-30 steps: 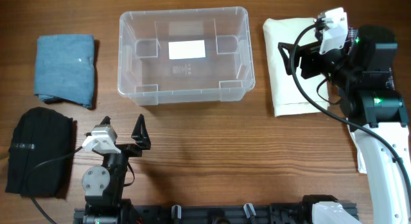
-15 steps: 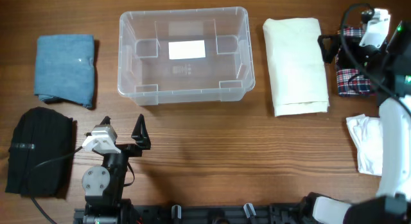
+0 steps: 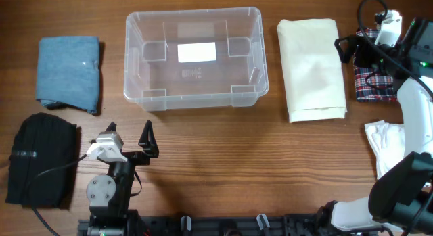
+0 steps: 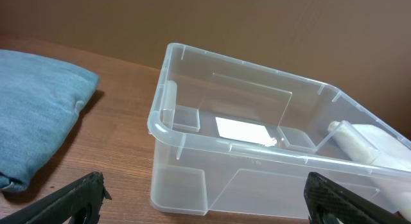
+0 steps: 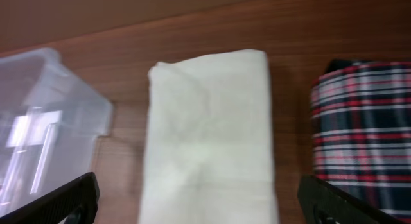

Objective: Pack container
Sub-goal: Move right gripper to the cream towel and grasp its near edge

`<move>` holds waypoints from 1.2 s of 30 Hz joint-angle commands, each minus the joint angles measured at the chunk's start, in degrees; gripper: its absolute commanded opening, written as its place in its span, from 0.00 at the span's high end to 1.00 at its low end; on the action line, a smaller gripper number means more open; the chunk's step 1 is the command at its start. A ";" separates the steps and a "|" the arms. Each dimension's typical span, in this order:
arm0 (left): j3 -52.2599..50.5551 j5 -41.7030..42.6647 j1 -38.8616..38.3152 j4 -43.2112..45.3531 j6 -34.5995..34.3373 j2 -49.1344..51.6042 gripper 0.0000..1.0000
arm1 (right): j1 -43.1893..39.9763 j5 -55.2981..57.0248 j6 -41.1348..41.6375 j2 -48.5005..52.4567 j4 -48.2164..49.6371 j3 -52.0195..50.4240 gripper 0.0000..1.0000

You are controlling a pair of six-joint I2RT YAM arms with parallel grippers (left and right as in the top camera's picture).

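Left jaws gape wide and empty, well above the middle of the bench, the empty container ahead of them. Right jaws gape likewise, holding nothing, beside a plaid cloth, well apart from the container, a folded cream cloth between. The bench is brown wood, with a plain brown wall behind.

Glossy clear plastic container on matt wood table

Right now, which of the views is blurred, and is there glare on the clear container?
Right wrist view: blurred, the cream towel and the plaid cloth have soft edges. Left wrist view: sharp, the container rim is crisp. Overhead view: sharp, even light, only faint highlights on the container walls.
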 commanded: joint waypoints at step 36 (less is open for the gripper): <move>-0.42 -0.55 0.48 0.00 0.52 -0.35 0.00 | -3.34 -6.95 -10.12 24.55 5.07 1.53 0.00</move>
